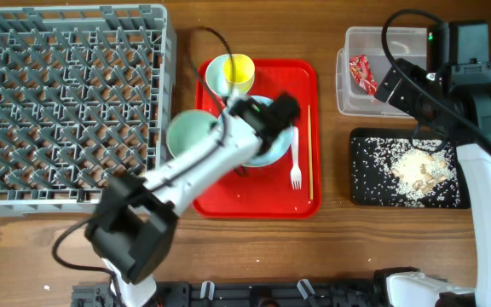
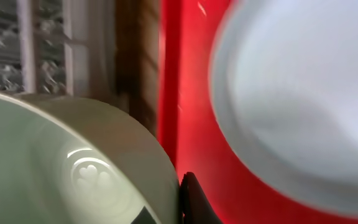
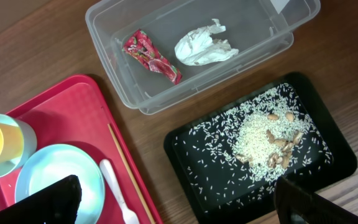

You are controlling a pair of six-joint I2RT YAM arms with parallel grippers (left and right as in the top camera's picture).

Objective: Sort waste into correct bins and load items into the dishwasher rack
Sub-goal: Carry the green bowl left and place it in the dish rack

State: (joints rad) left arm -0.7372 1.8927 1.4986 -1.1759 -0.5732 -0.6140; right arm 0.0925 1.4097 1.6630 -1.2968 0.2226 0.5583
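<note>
Two tools on show. Left tool (image 2: 169,213) is well above the table with the green bowl (image 1: 190,136): a black finger (image 2: 192,199) lies against the outside of the rim and a dark patch sits just inside it, so the jaws read as clamped on the thin rim. The bowl is glossy and smooth, with a faint round mark pressed into its floor, and it overhangs the left edge of the red tray (image 1: 301,77).

Right tool (image 3: 179,208) hangs above the bins with its dark fingers spread wide, nothing between them.

Rack (image 1: 66,102): a big grey plastic square with a dense lattice of pegs, on the left of the desk (image 1: 331,247).

On the tray:
- Plate (image 3: 55,180), pale blue, round and matte.
- Blue bowl (image 3: 23,134) with the yellow cup (image 1: 239,70) standing inside it, at the tray's far edge.
- Fork (image 1: 296,162), white plastic, just right of the plate.
- Stick (image 1: 309,153), thin wood, parallel to the fork.

Tub (image 3: 197,93): clear, rounded corners. It holds the wrapper (image 3: 151,56), red, crumpled and printed, and beside it the tissue (image 3: 204,45), a white, creased wad.

Black tray (image 3: 191,162): shallow and rectangular, just beside the tub. Rice (image 3: 253,134) is heaped at its middle and loose grains are scattered outward. Brownish lumps (image 3: 284,143) are mixed into the heap.
</note>
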